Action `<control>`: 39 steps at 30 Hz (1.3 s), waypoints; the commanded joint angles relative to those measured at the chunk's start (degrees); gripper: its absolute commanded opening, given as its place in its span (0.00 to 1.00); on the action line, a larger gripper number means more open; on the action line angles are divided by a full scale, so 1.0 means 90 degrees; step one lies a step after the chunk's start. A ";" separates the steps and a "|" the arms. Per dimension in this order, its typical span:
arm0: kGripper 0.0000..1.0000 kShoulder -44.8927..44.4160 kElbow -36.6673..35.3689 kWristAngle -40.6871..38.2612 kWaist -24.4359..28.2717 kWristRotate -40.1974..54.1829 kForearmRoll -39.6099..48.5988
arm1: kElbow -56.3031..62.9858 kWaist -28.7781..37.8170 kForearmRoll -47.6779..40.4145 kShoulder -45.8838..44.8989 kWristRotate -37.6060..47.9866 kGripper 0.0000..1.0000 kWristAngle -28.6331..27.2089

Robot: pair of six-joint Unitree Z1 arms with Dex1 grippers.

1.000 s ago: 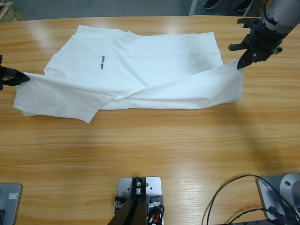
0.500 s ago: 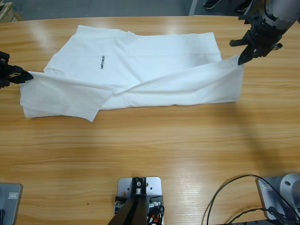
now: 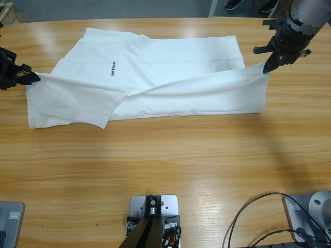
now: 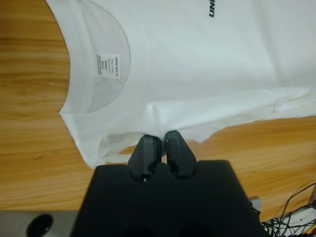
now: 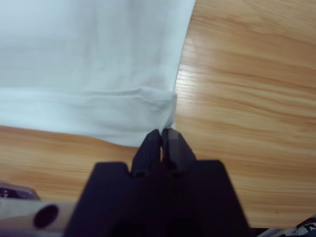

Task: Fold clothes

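Observation:
A white T-shirt lies spread across the far half of the wooden table, chest lettering facing up. Its near long edge is lifted and drawn over the body. My left gripper at the far left is shut on the shoulder edge beside the round neck and its label. At the far right, my right gripper is shut on the hem corner. In the left wrist view the left gripper pinches cloth; the right gripper does so in the right wrist view.
Bare wood fills the near half of the table. A black cable curls at the near right. The table's far edge runs just behind the shirt, with grey floor beyond it.
Both grippers have carried the lifted near edge farther from the camera over the shirt. The left sleeve end slid inward and up; the fold at the right now covers more of the body.

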 commanded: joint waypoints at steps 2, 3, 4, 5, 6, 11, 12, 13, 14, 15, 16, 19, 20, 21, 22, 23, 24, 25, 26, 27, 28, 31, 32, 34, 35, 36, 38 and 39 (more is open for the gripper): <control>0.00 0.0581 -0.0136 -0.0087 0.0093 0.0084 -0.0035 | -0.0238 -0.0116 0.0175 0.0456 -0.0138 0.00 -0.0109; 0.00 0.0610 -0.0136 -0.0087 0.0096 0.0084 -0.0035 | -0.0261 -0.0116 0.0186 0.0486 -0.0150 0.00 -0.0109; 0.00 0.0633 -0.0142 -0.0087 0.0102 0.0084 -0.0037 | -0.0277 -0.0116 0.0192 0.0507 -0.0153 0.00 -0.0109; 0.00 0.0653 -0.0142 -0.0087 0.0108 0.0084 -0.0041 | -0.0285 -0.0116 0.0192 0.0530 -0.0157 0.00 -0.0109; 0.00 0.0672 -0.0142 -0.0087 0.0116 0.0092 -0.0045 | -0.0297 -0.0116 0.0194 0.0562 -0.0165 0.00 -0.0109; 0.00 0.0834 -0.0150 -0.0087 0.0122 0.0104 -0.0054 | -0.0324 -0.0116 0.0255 0.0786 -0.0183 0.00 -0.0089; 0.00 0.0899 -0.0152 -0.0087 0.0122 0.0104 -0.0054 | -0.0312 -0.0116 0.0260 0.0825 -0.0183 0.00 -0.0089; 0.00 0.0965 -0.0146 -0.0087 0.0122 0.0104 -0.0054 | -0.0297 -0.0118 0.0260 0.0863 -0.0183 0.00 -0.0091; 0.00 0.1024 -0.0142 -0.0087 0.0122 0.0106 -0.0054 | -0.0281 -0.0116 0.0260 0.0890 -0.0187 0.00 -0.0099; 0.00 0.1079 -0.0142 -0.0087 0.0122 0.0104 -0.0054 | -0.0277 -0.0116 0.0260 0.0909 -0.0192 0.00 -0.0099; 0.00 0.1123 -0.0148 -0.0087 0.0122 0.0104 -0.0054 | -0.0275 -0.0118 0.0260 0.0929 -0.0192 0.00 -0.0099; 0.00 0.1237 -0.0204 -0.0087 0.0122 0.0110 -0.0064 | -0.0308 -0.0116 0.0260 0.0976 -0.0202 0.00 -0.0109; 0.00 0.1272 -0.0234 -0.0087 0.0122 0.0114 -0.0064 | -0.0320 -0.0116 0.0260 0.0991 -0.0204 0.00 -0.0109; 0.00 0.1305 -0.0261 -0.0087 0.0122 0.0114 -0.0064 | -0.0332 -0.0116 0.0260 0.1009 -0.0212 0.00 -0.0111; 0.00 0.1342 -0.0290 -0.0087 0.0122 0.0122 -0.0064 | -0.0343 -0.0116 0.0260 0.1025 -0.0212 0.00 -0.0118; 0.00 0.1383 -0.0324 -0.0087 0.0122 0.0131 -0.0064 | -0.0351 -0.0116 0.0260 0.1044 -0.0212 0.00 -0.0118; 0.00 0.1422 -0.0349 -0.0087 0.0122 0.0141 -0.0064 | -0.0365 -0.0116 0.0260 0.1064 -0.0212 0.00 -0.0118; 0.00 0.1461 -0.0380 -0.0087 0.0128 0.0157 -0.0064 | -0.0383 -0.0118 0.0260 0.1077 -0.0212 0.00 -0.0134; 0.00 0.1493 -0.0404 -0.0087 0.0132 0.0168 -0.0064 | -0.0398 -0.0118 0.0260 0.1093 -0.0212 0.00 -0.0148; 0.00 0.1526 -0.0423 -0.0087 0.0132 0.0174 -0.0064 | -0.0420 -0.0118 0.0264 0.1116 -0.0212 0.00 -0.0154; 0.00 0.1549 -0.0441 -0.0087 0.0132 0.0182 -0.0064 | -0.0461 -0.0118 0.0288 0.1144 -0.0212 0.00 -0.0167; 0.00 0.1623 -0.0470 -0.0087 0.0141 0.0182 -0.0064 | -0.0658 -0.0118 0.0415 0.1259 -0.0220 0.00 -0.0199; 0.00 0.1637 -0.0476 -0.0087 0.0147 0.0186 -0.0066 | -0.0761 -0.0119 0.0512 0.1325 -0.0222 0.00 -0.0206; 0.00 0.1637 -0.0486 -0.0078 0.0159 0.0202 -0.0066 | -0.0896 -0.0119 0.0616 0.1402 -0.0222 0.35 -0.0216; 0.00 0.1637 -0.0494 -0.0070 0.0175 0.0202 -0.0072 | -0.0924 -0.0121 0.0633 0.1415 -0.0222 0.65 -0.0216; 0.00 0.1643 -0.0497 -0.0068 0.0188 0.0204 -0.0074 | -0.0951 -0.0118 0.0649 0.1425 -0.0222 0.80 -0.0216; 0.00 0.1688 -0.0527 -0.0068 0.0225 0.0219 -0.0064 | -0.0986 -0.0118 0.0678 0.1439 -0.0222 0.93 -0.0226; 0.00 0.1702 -0.0538 -0.0068 0.0237 0.0229 -0.0064 | -0.1002 -0.0118 0.0686 0.1441 -0.0222 0.97 -0.0224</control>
